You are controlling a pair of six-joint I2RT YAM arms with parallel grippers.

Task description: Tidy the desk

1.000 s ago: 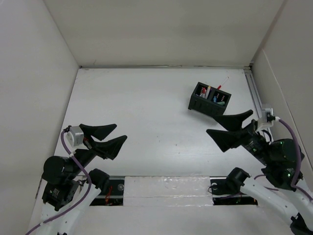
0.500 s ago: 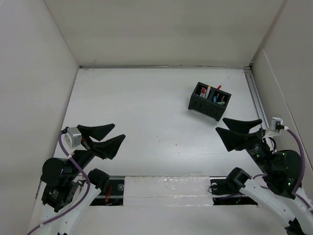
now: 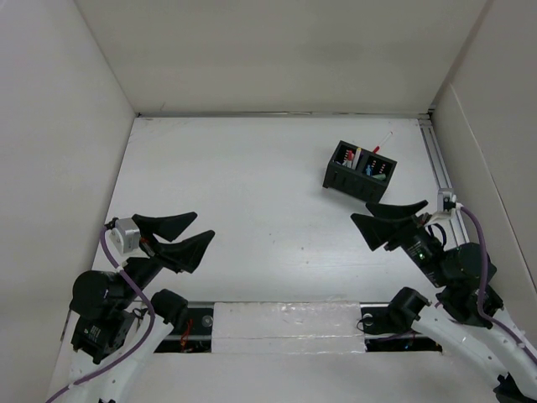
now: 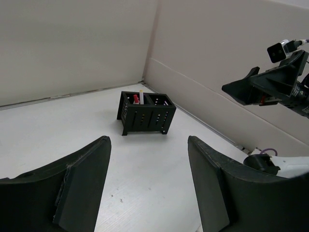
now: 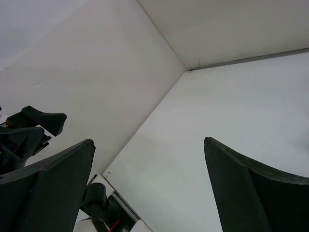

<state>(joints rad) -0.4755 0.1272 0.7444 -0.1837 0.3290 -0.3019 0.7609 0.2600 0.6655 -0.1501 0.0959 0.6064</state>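
You have the left tool (image 3: 207,227) at 8 o'clock and the right tool (image 3: 361,213) at 4 o'clock, both spread wide and holding nothing above the white desk (image 3: 243,180), which fills the middle between the walls (image 3: 67,126), with the black organizer box (image 3: 361,175) standing at 2 o'clock.

Right end effector (image 5: 147,141), fingers (image 5: 241,188) wide apart, white desk (image 5: 241,96) and wall corner (image 5: 186,69) between them.

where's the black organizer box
In the top view, the black organizer box sits far right on the desk, near the metal rail and just beyond the right gripper.
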